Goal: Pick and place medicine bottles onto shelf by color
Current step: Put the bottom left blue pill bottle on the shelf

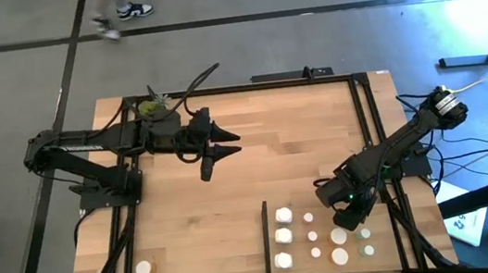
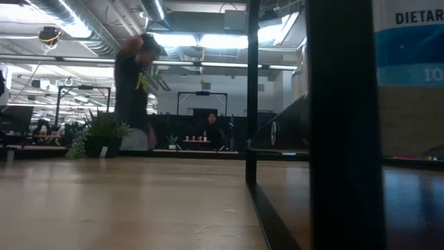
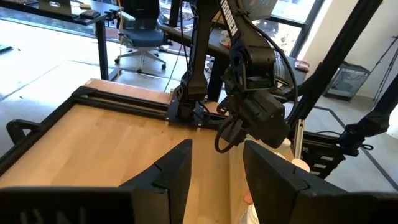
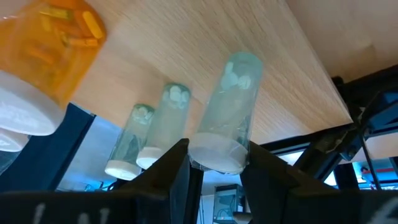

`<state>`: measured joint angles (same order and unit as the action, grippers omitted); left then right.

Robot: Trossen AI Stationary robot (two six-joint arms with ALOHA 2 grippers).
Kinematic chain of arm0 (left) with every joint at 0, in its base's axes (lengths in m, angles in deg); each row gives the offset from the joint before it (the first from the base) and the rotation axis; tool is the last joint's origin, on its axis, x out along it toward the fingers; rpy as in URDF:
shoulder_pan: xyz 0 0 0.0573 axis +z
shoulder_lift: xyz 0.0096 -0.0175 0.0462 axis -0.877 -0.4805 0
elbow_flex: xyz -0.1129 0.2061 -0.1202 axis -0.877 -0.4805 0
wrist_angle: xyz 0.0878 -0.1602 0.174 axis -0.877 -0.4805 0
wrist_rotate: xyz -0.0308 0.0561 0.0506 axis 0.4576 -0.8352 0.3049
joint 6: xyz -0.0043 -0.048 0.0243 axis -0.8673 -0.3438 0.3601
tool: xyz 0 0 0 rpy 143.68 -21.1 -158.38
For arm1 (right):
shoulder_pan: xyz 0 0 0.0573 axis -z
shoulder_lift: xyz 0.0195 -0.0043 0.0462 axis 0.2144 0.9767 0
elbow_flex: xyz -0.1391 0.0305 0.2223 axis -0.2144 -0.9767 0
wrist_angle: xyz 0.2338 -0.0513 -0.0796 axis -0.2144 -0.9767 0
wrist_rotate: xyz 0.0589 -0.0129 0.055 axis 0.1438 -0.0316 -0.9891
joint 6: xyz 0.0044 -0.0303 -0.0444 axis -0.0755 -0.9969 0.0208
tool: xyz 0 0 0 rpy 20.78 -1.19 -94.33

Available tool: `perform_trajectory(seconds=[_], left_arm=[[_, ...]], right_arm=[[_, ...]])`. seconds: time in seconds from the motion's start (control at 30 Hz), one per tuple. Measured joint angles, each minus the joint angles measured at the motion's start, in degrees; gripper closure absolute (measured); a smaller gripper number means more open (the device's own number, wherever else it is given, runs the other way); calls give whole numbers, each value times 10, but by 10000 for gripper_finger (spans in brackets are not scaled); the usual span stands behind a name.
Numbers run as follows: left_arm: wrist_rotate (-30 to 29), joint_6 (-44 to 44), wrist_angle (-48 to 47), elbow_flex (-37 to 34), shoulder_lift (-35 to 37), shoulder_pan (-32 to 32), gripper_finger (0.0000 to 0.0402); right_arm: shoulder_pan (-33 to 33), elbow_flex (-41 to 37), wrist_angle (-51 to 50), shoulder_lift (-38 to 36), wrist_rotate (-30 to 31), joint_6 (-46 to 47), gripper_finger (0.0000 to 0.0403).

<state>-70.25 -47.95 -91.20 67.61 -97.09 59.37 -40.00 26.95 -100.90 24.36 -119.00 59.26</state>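
Now the right gripper (image 4: 214,165) sits low over the shelf (image 1: 318,204), at its outer end, the end away from the black strip (image 1: 266,239). Its two dark fingers (image 4: 177,168) are clamped on the white cap of a pale green bottle (image 4: 227,112), which stands between them with its clear body reaching out past the fingertips. Just beside that bottle, two smaller pale green bottles (image 4: 155,127) stand close together on the same wood. An orange bottle (image 4: 50,56) with pills inside and a white cap stands near them, a little further along the shelf.

From above, the other white-capped bottles (image 1: 310,236) on the shelf stand in short rows between the black strip and the right gripper (image 1: 354,209); the larger ones are closest to the strip. One more white-capped bottle (image 1: 144,269) sits alone on the table, well apart from the shelf, on the far side of the strip.

Meanwhile the left gripper (image 1: 219,149) hovers over bare table near the potted plant (image 1: 154,105), well away from the shelf. Its fingers (image 3: 174,171) stand apart with nothing between them.

In the low view a blurred person (image 2: 135,90) stands beyond the table.
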Motion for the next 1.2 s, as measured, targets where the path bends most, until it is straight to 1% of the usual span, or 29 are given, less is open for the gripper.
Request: perform_trajectory(seconds=[0.23, 0.37, 0.57, 0.63, 0.77, 1.0, 1.1, 1.2], left_arm=[[0, 0, 0, 0, 0, 0, 264], [0, 0, 0, 0, 0, 0, 264], [0, 1, 0, 0, 0, 0, 264], [10, 14, 0, 0, 0, 0, 264], [50, 38, 0, 0, 0, 0, 264], [52, 49, -4, 0, 0, -10, 264], [51, 50, -4, 0, 0, -15, 264], [51, 50, -4, 0, 0, -17, 264]], right_arm=[[0, 0, 2, 0, 2, -1, 273], [0, 0, 4, 3, 24, -4, 273], [0, 0, 4, 3, 24, -3, 273], [0, 0, 4, 3, 24, -2, 273], [0, 0, 4, 3, 24, -7, 272], [0, 0, 7, 4, 15, -14, 272], [0, 0, 7, 4, 11, -14, 265], [0, 0, 7, 4, 11, -14, 249]])
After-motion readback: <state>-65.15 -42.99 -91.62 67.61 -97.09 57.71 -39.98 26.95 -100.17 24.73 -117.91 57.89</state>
